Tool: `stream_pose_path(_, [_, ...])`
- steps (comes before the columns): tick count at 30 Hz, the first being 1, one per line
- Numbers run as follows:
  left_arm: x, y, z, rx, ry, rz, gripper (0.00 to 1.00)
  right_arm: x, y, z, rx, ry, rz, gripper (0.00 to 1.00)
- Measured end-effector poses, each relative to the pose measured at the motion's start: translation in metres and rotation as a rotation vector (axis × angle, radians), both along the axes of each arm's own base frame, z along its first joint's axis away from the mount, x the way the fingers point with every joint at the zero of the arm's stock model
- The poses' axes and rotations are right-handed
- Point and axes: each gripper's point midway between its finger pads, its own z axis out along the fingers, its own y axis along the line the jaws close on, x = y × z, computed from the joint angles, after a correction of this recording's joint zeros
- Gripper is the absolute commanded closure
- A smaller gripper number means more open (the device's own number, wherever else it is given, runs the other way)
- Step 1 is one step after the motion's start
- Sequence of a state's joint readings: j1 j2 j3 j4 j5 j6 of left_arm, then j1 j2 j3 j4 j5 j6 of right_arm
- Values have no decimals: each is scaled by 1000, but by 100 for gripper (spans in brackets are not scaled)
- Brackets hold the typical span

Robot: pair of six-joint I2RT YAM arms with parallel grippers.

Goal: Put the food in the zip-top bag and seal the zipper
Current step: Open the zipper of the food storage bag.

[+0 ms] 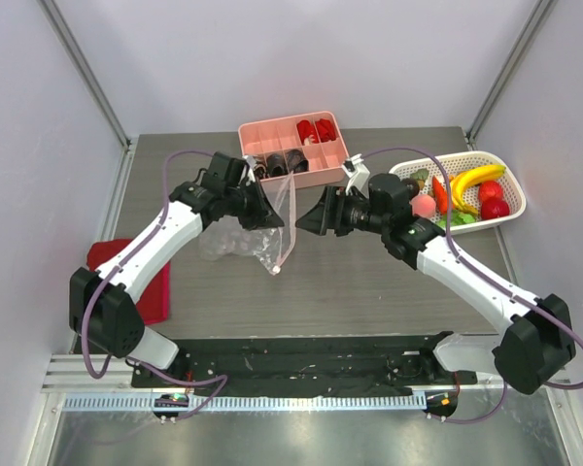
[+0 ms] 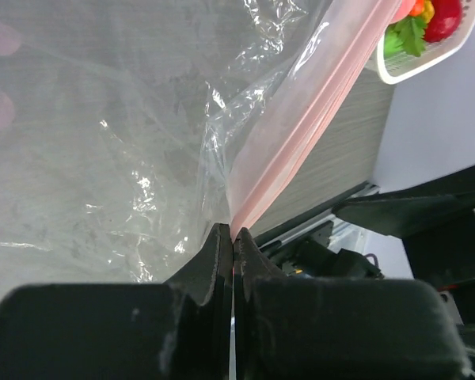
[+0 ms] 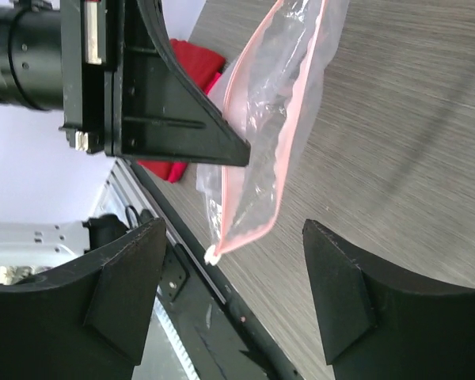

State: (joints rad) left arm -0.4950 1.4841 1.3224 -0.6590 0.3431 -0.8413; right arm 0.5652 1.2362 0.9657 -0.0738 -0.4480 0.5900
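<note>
We see the left end effector (image 2: 233, 241) shut tight, pinching the zipper (image 2: 301, 134) of the bag (image 2: 103, 158) partway along the strip. From the pinch, the zipper's long axis runs across the way the fingers point. In the top view it lies far-to-near: one end points toward the pink tray (image 1: 341, 136), and the other is a loose corner hanging on the near side of the pinch. The bag body spreads back from the left fingers toward that arm, crinkled, over the bench (image 1: 369, 291). We can't tell if it touches. The mouth edge faces the right end effector (image 3: 233, 297), which is spread wide with nothing in it, just across from the strip and apart from it. In the right wrist view two pink lines show, parted mid-length and meeting at the lower corner. The food (image 1: 471, 180) sits in the basket (image 1: 518, 194), behind the right end effector and beside its wrist. A red cloth (image 1: 126, 282) lies under the left arm.
</note>
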Motion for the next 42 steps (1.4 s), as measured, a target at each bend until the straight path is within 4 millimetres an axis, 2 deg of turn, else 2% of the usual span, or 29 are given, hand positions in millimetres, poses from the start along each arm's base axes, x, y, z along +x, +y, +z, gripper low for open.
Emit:
stream_pose_path(6, [1,-11,9,-72,22,8,100,13,5,-9,3,16,-31,33])
stream_pose_path(8, [1,-14,14,-99,21,5,100,18,6,-13,2,19,-43,45])
stream_pose_path(11, [1,-17,21,-124,11,3,100,24,9,-20,-4,29,-50,69])
stream_pose_path(12, [1,-16,24,-130,6,3,100,25,10,-26,-11,39,-52,79])
stream_pose_path(13, [1,-15,26,-135,0,4,100,26,10,-30,-21,42,-52,97])
stream_pose_path(14, [1,-13,29,-136,-7,5,100,27,9,-35,-39,45,-52,99])
stream_pose_path(16, [-1,-4,33,-121,-24,9,100,25,5,-42,-79,52,-49,99])
stream_pose_path(21, [-10,39,50,16,-135,40,100,26,-14,-47,-197,40,-53,99])
stream_pose_path(24, [-21,66,65,123,-241,37,100,30,-34,-43,-275,16,-61,99])
stream_pose_path(27, [-33,75,76,188,-307,-22,100,28,-37,-26,-297,-32,-18,99])
stream_pose_path(30, [-42,80,73,232,-320,-86,86,22,-35,-8,-304,-88,44,99])
stream_pose_path(31, [-45,81,71,236,-321,-106,78,18,-35,-6,-303,-95,65,99])
stream_pose_path(33, [-51,83,68,246,-323,-131,69,12,-36,-7,-310,-92,94,99])
stream_pose_path(35, [-57,88,67,255,-323,-139,69,7,-39,-10,-309,-70,117,99])
stream_pose_path(42, [-51,85,71,256,-344,-151,48,-15,-26,-3,-230,-16,213,99])
